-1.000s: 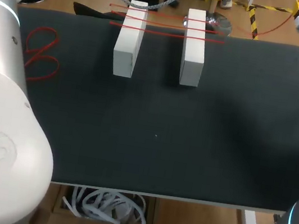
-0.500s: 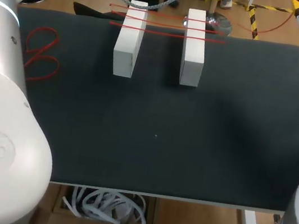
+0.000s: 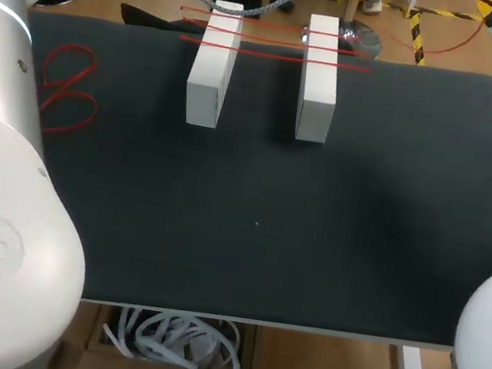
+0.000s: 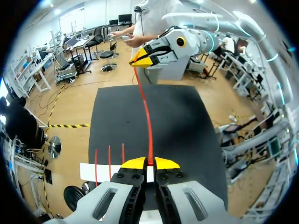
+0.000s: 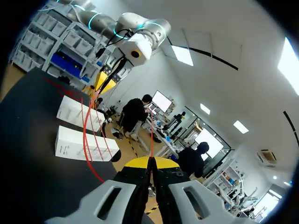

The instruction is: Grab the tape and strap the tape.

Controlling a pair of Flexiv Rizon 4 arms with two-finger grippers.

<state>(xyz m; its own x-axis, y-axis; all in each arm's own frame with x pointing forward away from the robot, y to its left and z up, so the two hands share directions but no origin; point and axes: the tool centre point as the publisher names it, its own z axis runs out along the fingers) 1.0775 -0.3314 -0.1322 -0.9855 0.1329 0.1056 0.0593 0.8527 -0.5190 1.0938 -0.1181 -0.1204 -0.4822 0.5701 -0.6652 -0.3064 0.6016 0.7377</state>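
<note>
Just above the white blocks (image 3: pixel 318 93), my left pincer (image 4: pixel 149 162) was pressed together on the red tape (image 4: pixel 145 112), its yellow tips pinching the strap from both sides. From there the tape ran in a slack curve over the black mat (image 3: pixel 313 233) to my right pincer (image 5: pixel 150 161). That one hung well to the right of the blocks, past the mat's far corner, and its tips were likewise closed on the tape. Three other red tapes (image 3: pixel 269 38) lay across the blocks' far ends, bridging the gap between them. Well to the left of the blocks, loose red loops (image 3: pixel 69 86) lay on the mat.
</note>
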